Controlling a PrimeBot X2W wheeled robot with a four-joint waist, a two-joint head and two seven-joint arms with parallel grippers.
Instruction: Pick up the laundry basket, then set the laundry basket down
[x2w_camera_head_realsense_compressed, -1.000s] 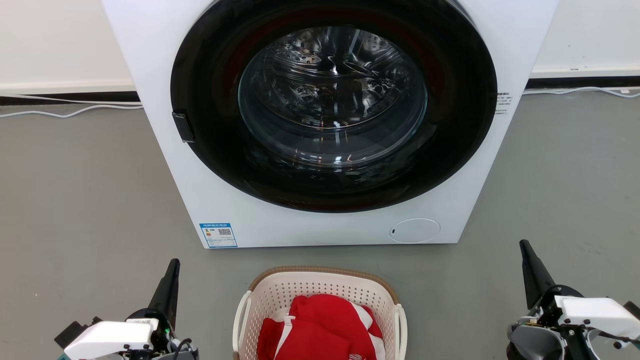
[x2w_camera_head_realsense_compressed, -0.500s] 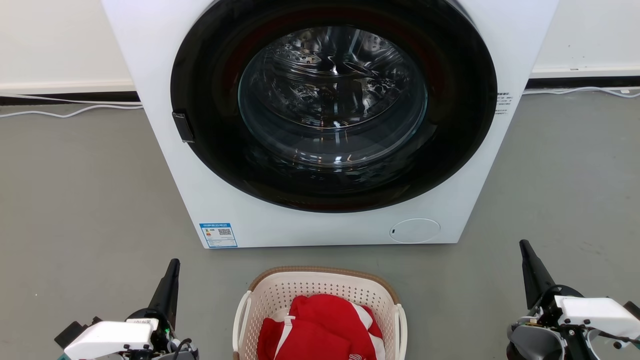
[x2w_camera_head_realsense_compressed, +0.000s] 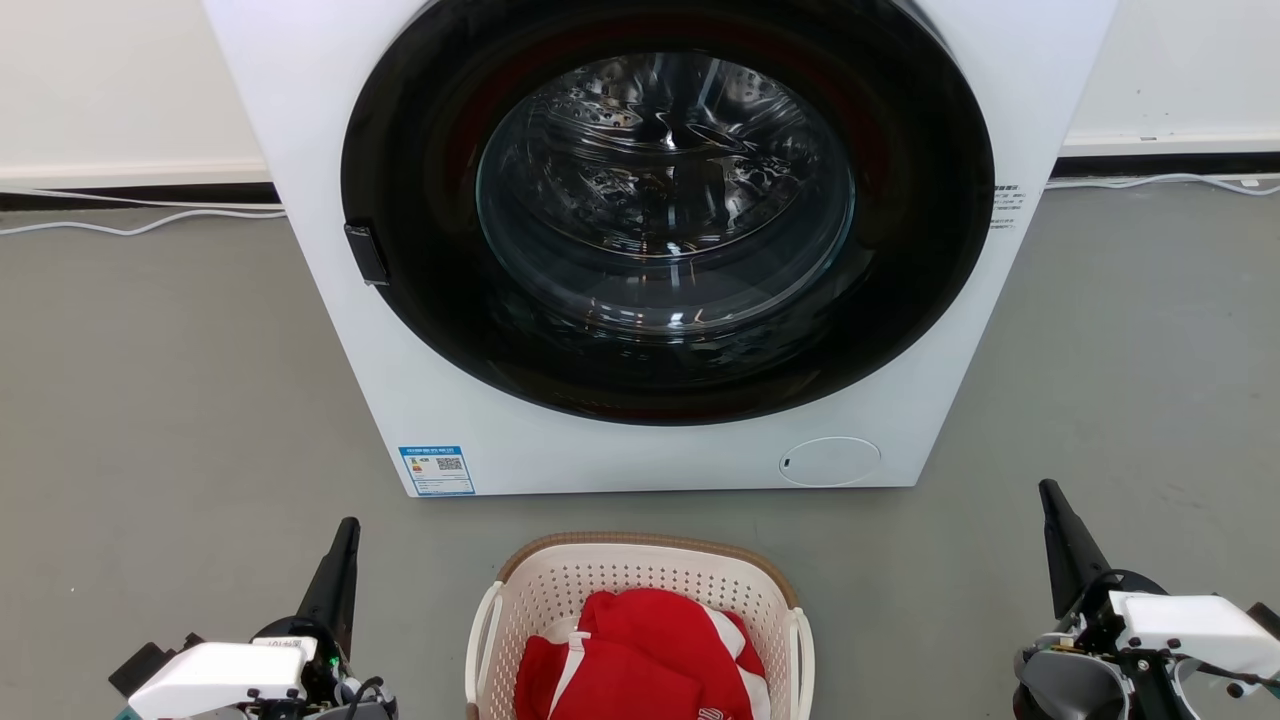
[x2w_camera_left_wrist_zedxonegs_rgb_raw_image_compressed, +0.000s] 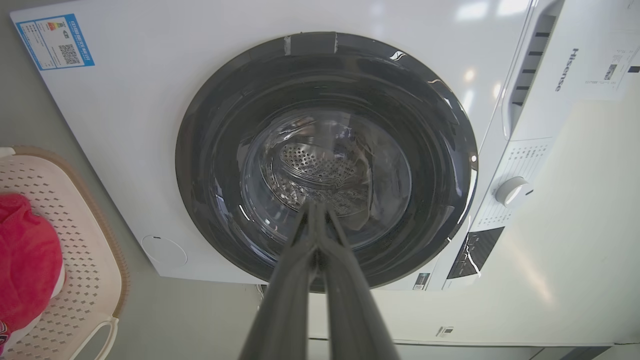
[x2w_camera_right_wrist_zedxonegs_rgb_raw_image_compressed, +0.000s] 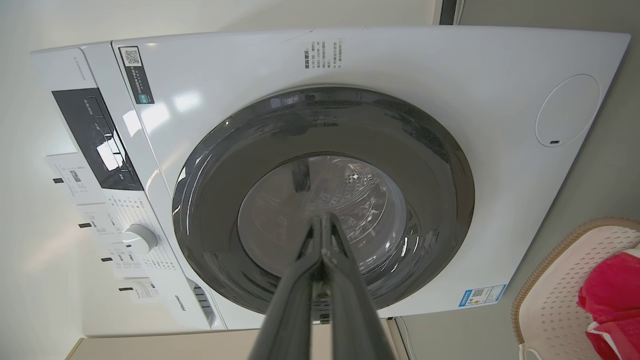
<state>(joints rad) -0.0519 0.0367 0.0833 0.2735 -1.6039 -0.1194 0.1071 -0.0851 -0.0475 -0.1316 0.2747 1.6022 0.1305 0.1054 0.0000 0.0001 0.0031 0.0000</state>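
Laundry basket (x2w_camera_head_realsense_compressed: 640, 575), bottom centre: cream perforated plastic, brown woven-look rim, white loop handles, red garment (x2w_camera_head_realsense_compressed: 640, 650) inside. Left gripper (x2w_camera_head_realsense_compressed: 349, 525) and right gripper (x2w_camera_head_realsense_compressed: 1047, 488) both clenched, empty.

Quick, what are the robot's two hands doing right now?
Left gripper: shut, holding nothing.
Right gripper: shut, holding nothing.

Basket (x2w_camera_head_realsense_compressed: 650, 572) sits on floor (x2w_camera_head_realsense_compressed: 150, 400) directly before washer (x2w_camera_head_realsense_compressed: 400, 380), near it but apart. Garment (x2w_camera_head_realsense_compressed: 640, 650) lies in basket. My left gripper (x2w_camera_head_realsense_compressed: 346, 530) is left of basket, my right gripper (x2w_camera_head_realsense_compressed: 1050, 495) farther off to its right, both apart from it. Wall (x2w_camera_head_realsense_compressed: 120, 80) stands behind washer; cable (x2w_camera_head_realsense_compressed: 140, 225) runs along its foot.
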